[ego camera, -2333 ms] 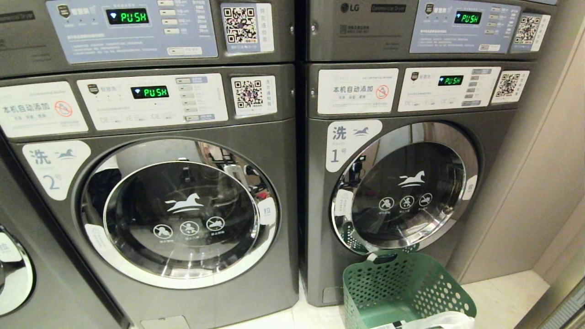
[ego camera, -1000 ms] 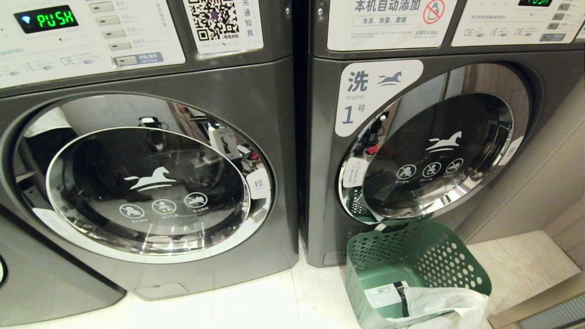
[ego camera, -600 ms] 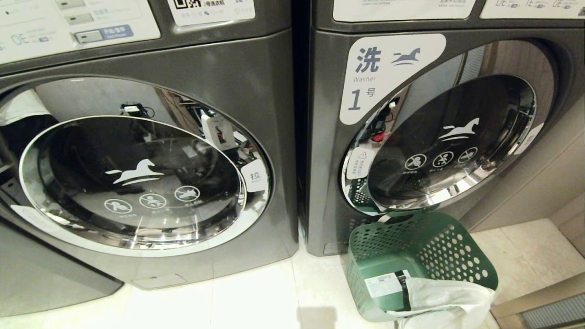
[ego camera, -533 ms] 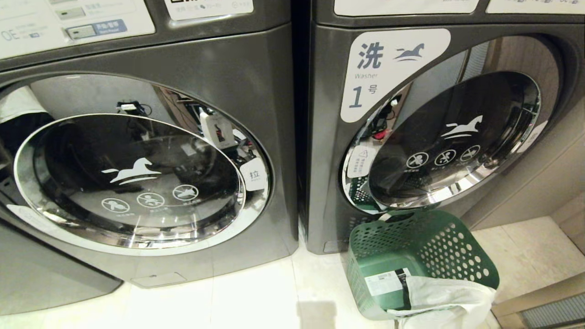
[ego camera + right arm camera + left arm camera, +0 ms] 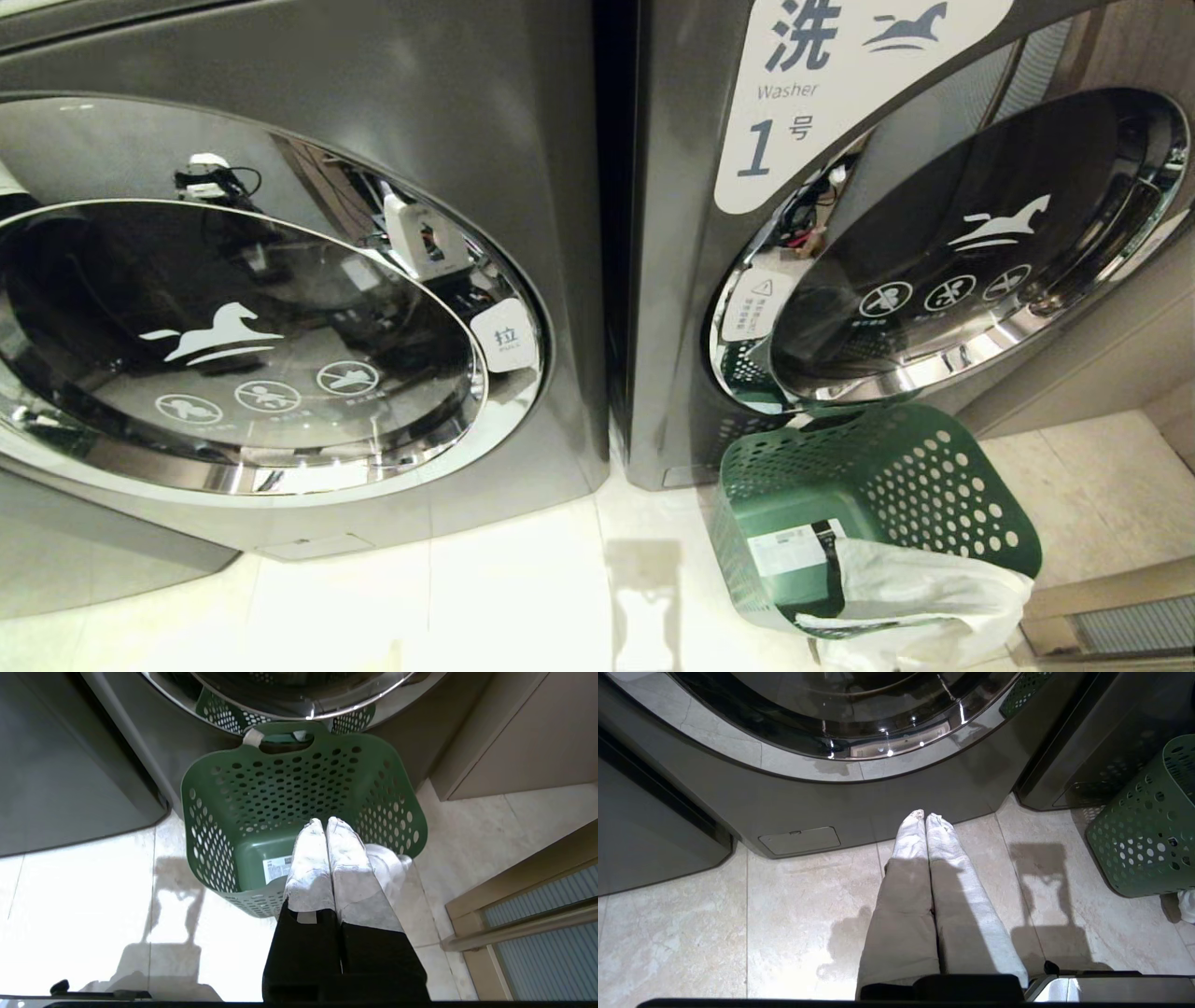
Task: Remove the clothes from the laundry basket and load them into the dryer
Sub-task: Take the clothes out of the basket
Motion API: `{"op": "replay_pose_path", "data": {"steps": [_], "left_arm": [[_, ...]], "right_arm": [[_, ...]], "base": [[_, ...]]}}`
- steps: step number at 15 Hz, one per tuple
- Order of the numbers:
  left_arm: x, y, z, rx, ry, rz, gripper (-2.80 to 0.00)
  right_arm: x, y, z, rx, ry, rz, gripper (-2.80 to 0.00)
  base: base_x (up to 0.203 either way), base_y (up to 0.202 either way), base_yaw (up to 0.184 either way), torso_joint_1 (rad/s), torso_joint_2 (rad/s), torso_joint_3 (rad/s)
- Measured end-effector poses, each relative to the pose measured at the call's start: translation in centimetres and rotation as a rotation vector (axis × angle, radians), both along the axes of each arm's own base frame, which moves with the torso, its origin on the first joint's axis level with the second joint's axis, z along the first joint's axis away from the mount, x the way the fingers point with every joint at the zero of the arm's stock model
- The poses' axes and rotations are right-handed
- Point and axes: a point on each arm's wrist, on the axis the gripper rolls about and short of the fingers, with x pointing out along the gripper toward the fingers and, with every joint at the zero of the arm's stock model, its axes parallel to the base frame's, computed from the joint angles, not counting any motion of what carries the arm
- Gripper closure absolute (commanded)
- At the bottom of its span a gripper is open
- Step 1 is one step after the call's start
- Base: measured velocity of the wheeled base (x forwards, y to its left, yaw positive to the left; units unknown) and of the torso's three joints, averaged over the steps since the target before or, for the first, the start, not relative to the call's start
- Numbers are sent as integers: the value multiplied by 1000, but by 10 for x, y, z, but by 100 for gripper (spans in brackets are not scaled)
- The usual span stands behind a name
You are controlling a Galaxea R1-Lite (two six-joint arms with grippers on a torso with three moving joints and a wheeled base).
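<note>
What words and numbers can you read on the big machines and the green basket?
"洗", "Washer" and "1号": white sticker on the right machine.
"拉": small tab on the left machine's door.
Warning sticker beside the right door: too small to read.
Label in the green basket: too small to read.

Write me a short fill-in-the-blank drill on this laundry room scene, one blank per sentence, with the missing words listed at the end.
1. The laundry basket on the floor is coloured ____.
2. The label on the machine behind the basket shows the number ____.
3. The fingers of the left gripper are pressed ____.
4. The right gripper hangs above the ____.

Missing words: green; 1; together; basket
</note>
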Motion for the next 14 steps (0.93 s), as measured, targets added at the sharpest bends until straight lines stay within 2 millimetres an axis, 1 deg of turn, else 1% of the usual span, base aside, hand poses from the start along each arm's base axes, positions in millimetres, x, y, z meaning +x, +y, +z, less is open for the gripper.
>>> {"op": "replay_pose_path", "data": {"steps": [4, 6, 8, 11, 12, 14], "left_arm": [[0, 0, 0, -1, 1, 0, 0], [0, 0, 0, 0, 2, -2, 0], [0, 0, 0, 0, 2, -2, 0], [0, 0, 0, 3, 2, -2, 0], [0, 0, 0, 3, 2, -2, 0], [0, 0, 0, 3, 1, -1, 0]], "right_arm": [[0, 0, 0, -4, 0, 1, 0], [0, 0, -1, -39, 13, 8, 0], [1, 0, -5, -74, 59, 10, 0], [3, 0, -3, -90, 105, 0, 0], [2, 0, 4, -104, 98, -3, 0], [2, 0, 27, -109, 113, -16, 0]], "base": [[0, 0, 0, 1, -1, -196], [0, 0, 0, 3, 2, -193], [0, 0, 0, 6, 2, -88], [0, 0, 0, 0, 0, 0], [0, 0, 0, 0, 0, 0], [0, 0, 0, 0, 0, 0]]}}
